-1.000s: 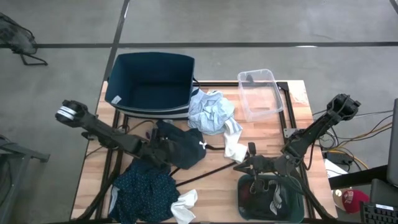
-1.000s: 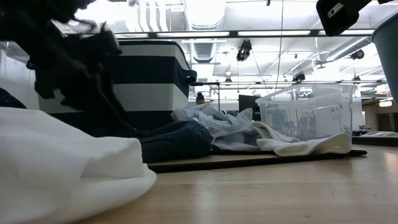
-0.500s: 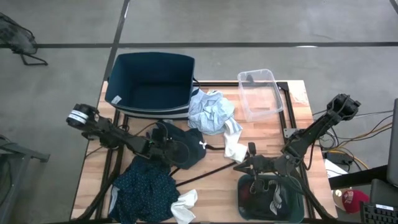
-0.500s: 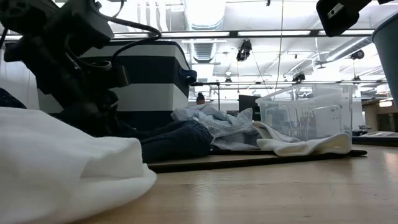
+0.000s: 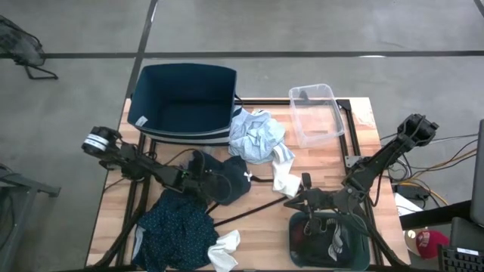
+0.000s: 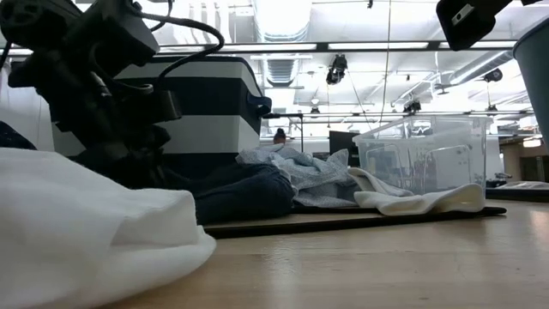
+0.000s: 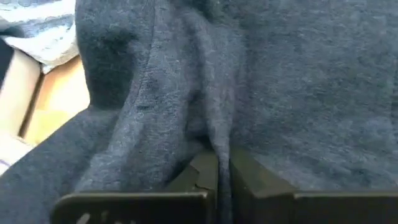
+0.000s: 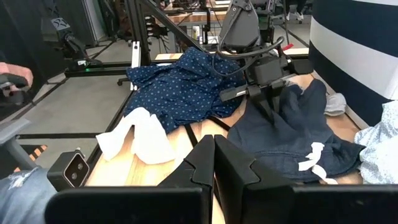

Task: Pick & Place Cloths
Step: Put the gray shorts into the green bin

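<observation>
Near table centre, slightly toward 8 o'clock, the left gripper point(image 5: 206, 181) is down on the dark navy garment point(image 5: 225, 178), fingers pinched together on a raised fold of its fabric; the left wrist view shows the fold point(image 7: 214, 134) squeezed between the two fingertips point(image 7: 202, 171). That garment has a small white drawstring point(image 5: 247, 175) at its 3 o'clock edge.

Pale blue shirt point(image 5: 255, 134) lies crumpled at about 1–2 o'clock from the navy garment, touching it, just beside the dark blue bin point(image 5: 184, 98) at the table's 11 o'clock. Bin is striped white and dark on the outside in the low view point(image 6: 206, 103). Clear plastic tub point(image 5: 316, 113) sits at 1 o'clock on the table.

White sock point(image 5: 285, 175) lies at 3 o'clock of the navy garment, near the shirt. Dark teal dotted garment point(image 5: 175, 233) is spread at the table's 7 o'clock, with a white cloth point(image 5: 224, 249) touching its 4 o'clock edge. Thin black hanger point(image 5: 253, 209) runs diagonally between the dotted garment and the sock.

Right gripper point(image 5: 305, 183) hangs at 4–5 o'clock of the table, fingers closed with nothing between them, next to a dark container point(image 5: 328, 240) at 5 o'clock holding maroon and grey items.

Wooden table point(image 5: 374, 136) carries everything.
</observation>
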`<move>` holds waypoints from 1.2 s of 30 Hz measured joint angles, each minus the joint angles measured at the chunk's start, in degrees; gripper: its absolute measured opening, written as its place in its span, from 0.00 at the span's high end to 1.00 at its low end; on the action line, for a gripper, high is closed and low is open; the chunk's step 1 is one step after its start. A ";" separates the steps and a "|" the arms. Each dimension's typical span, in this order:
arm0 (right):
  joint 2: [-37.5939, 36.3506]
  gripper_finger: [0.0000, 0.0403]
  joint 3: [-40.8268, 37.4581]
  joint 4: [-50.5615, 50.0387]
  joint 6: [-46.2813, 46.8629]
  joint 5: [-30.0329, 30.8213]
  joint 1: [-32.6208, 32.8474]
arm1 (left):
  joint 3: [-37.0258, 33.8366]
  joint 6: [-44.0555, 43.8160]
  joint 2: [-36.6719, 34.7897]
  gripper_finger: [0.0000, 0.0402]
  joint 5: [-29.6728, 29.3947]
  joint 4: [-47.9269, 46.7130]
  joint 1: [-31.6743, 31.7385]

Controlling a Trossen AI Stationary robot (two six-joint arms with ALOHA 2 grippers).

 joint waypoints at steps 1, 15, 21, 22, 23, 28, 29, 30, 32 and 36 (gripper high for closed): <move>0.00 0.98 0.00 0.00 0.13 0.16 0.00 | 0.01 0.63 -0.55 0.96 -0.58 -0.09 -0.02; 0.04 0.97 0.54 1.26 0.51 6.49 -0.27 | 6.92 10.02 -9.31 0.97 -4.48 2.67 -0.11; 0.74 0.84 0.96 1.27 1.17 7.09 -2.65 | 12.08 12.00 -9.63 0.97 -4.72 3.53 -0.09; 1.14 0.80 0.96 1.19 1.07 7.71 -3.03 | 12.88 12.47 -9.63 0.97 -4.72 3.88 -0.09; 1.65 0.76 0.98 1.18 0.96 8.06 -3.58 | 13.54 12.87 -9.63 0.97 -4.73 4.26 -0.09; 5.17 0.55 2.11 1.17 0.75 8.07 -6.54 | 16.63 14.39 -9.63 0.97 -4.45 5.65 -0.09; 6.03 0.51 2.63 1.31 0.59 8.05 -7.08 | 17.07 14.34 -9.63 0.97 -4.36 6.11 -0.09; 6.83 0.47 3.08 1.22 0.08 8.07 -7.52 | 17.49 14.34 -9.63 0.97 -4.32 6.40 -0.09; 8.54 0.39 4.63 1.20 -0.61 8.09 -8.30 | 18.06 14.36 -9.63 0.97 -3.52 7.86 -0.09; 11.87 0.25 7.92 1.27 -2.33 8.05 -9.32 | 18.51 14.45 -9.63 0.96 0.63 10.19 -0.09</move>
